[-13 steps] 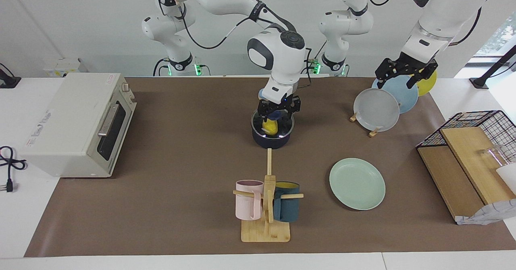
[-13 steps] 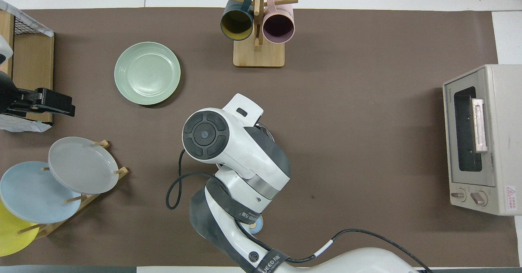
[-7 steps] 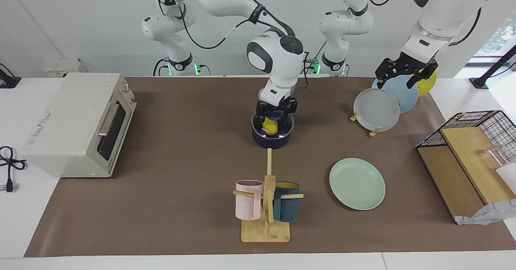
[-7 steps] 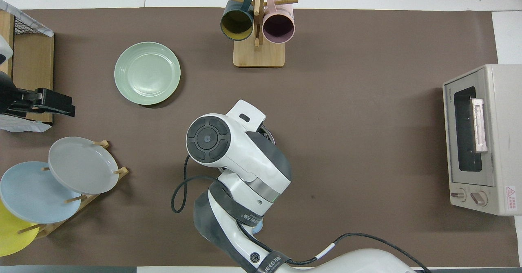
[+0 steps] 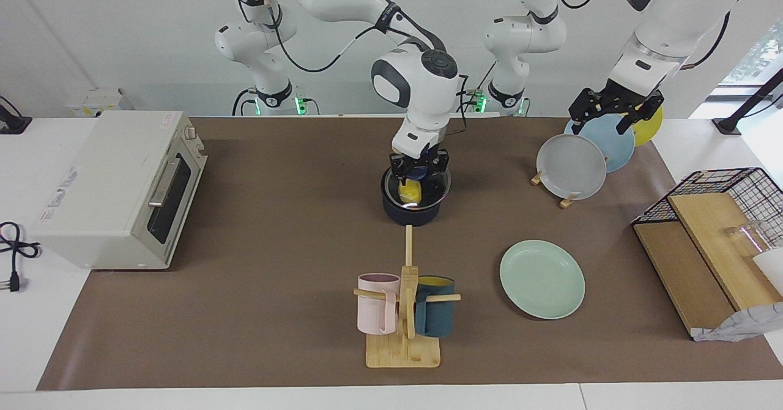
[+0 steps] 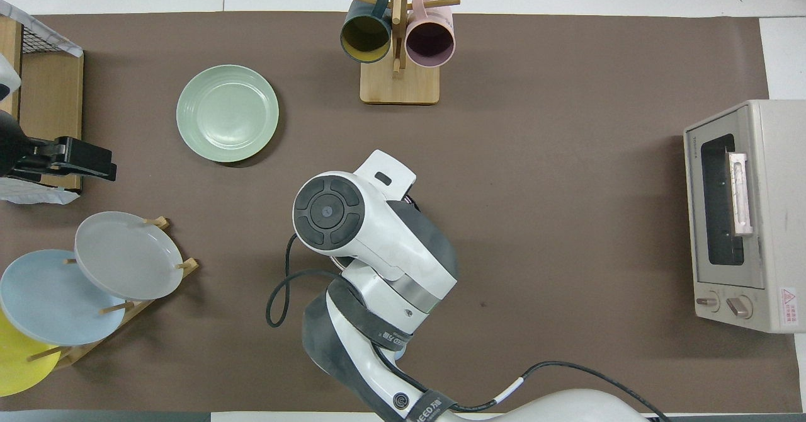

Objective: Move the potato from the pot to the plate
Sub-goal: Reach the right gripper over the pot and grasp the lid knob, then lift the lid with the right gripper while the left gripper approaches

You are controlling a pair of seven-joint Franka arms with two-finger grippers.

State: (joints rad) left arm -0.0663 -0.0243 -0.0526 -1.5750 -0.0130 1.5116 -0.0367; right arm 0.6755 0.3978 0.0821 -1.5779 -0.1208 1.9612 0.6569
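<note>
The dark navy pot [image 5: 411,214] stands mid-table, nearer to the robots than the mug stand. The yellow potato [image 5: 410,193] sits inside it. My right gripper [image 5: 419,178] reaches down to the pot's glass lid, its fingers closed on the lid's blue knob. In the overhead view the right arm [image 6: 365,233] hides the pot and potato. The mint-green plate [image 5: 542,279] lies bare toward the left arm's end of the table, farther from the robots than the pot; it also shows in the overhead view [image 6: 227,113]. My left gripper [image 5: 613,116] waits open and empty over the plate rack.
A wooden mug stand [image 5: 404,349] holds a pink mug and a teal mug. A toaster oven [image 5: 116,186] stands at the right arm's end. A rack holds a grey plate [image 5: 571,166], a blue one and a yellow one. A wire basket [image 5: 728,180] with wooden boards is beside them.
My right gripper has come down a little to the pot's lid and its fingers have drawn in around the lid's knob. The left arm has not moved.
</note>
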